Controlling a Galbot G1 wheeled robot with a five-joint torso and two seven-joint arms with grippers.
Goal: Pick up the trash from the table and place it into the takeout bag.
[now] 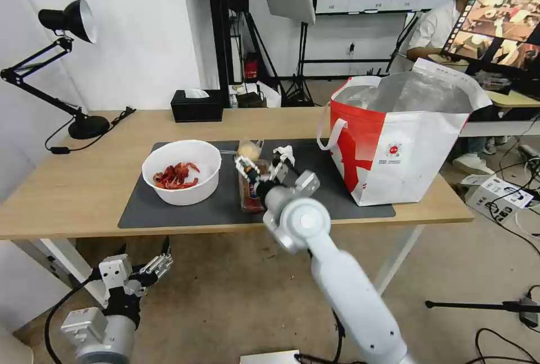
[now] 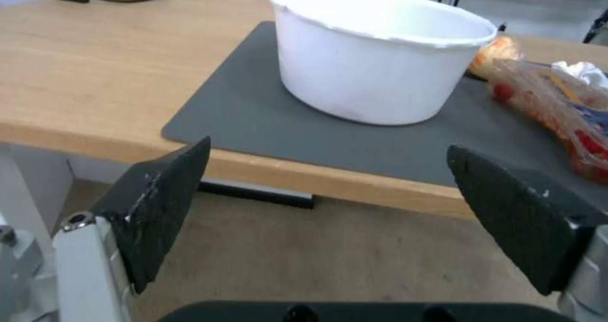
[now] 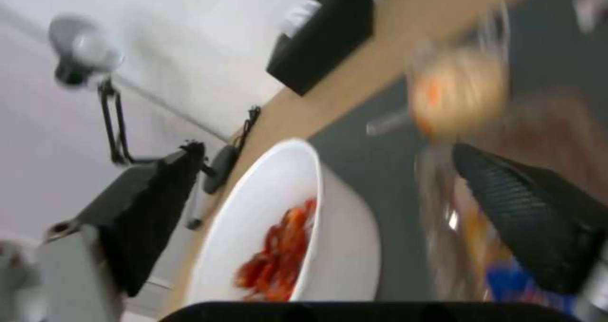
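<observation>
While the right hand (image 1: 260, 171) hovers spread wide over the clear tray (image 1: 251, 191) on the desk (image 1: 67, 184), beside the white bowl (image 1: 181, 171), a skewed close could crush the flimsy lid or nudge the small bag (image 1: 249, 150); the left hand (image 1: 147, 271) hangs open below the desk edge.

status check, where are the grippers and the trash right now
Right gripper open above the clear tray. Left gripper open, parked below the table edge. Bowl of crayfish shells on the mat, takeout bag open, path clear.
</observation>
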